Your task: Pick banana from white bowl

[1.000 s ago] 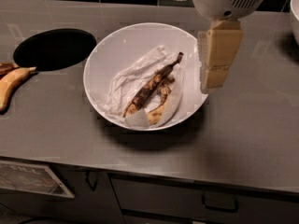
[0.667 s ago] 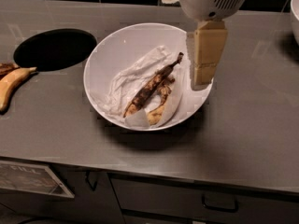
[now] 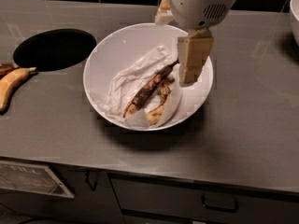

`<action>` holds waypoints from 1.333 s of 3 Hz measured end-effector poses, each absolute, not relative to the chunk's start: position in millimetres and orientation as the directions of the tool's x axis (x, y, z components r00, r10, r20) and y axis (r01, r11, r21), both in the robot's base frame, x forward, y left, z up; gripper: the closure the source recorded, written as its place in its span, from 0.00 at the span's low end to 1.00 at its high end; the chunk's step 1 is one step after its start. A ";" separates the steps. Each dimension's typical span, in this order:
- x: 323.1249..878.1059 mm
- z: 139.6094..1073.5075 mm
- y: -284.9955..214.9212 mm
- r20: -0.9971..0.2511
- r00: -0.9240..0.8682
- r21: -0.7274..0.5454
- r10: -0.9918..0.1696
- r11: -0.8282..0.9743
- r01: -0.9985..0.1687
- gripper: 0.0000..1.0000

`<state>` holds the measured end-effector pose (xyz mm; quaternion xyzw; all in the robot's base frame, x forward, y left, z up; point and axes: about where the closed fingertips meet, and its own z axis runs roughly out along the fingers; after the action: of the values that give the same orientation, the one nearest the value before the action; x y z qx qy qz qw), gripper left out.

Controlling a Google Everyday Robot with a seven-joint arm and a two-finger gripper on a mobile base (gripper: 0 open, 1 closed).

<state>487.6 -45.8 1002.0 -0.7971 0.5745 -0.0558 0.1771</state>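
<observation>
Three bananas (image 3: 148, 88) (image 3: 158, 112) (image 3: 11, 80), one white bowl (image 3: 117, 45), one gripper (image 3: 189, 74) above it.

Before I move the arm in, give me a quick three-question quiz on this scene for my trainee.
1. True or false: the gripper hangs above the white bowl, beside the stem end of the banana.
2. What lies under the banana? A: crumpled white paper; B: a sponge; C: a spoon.
3. Fill in: a second banana lies on the counter at the picture's ___ edge.
Key: 1 true; 2 A; 3 left.
</observation>
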 end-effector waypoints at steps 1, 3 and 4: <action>492.5 989.2 -42.3 -0.119 0.361 -0.325 -0.925 -0.308 -0.894 0.23; 494.9 987.7 -36.8 -0.122 0.375 -0.328 -0.919 -0.319 -0.889 0.00; 508.0 969.5 -11.6 -0.133 0.434 -0.300 -0.891 -0.381 -0.875 0.00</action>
<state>508.0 -11.6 969.5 -0.8307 0.5314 -0.0249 0.1644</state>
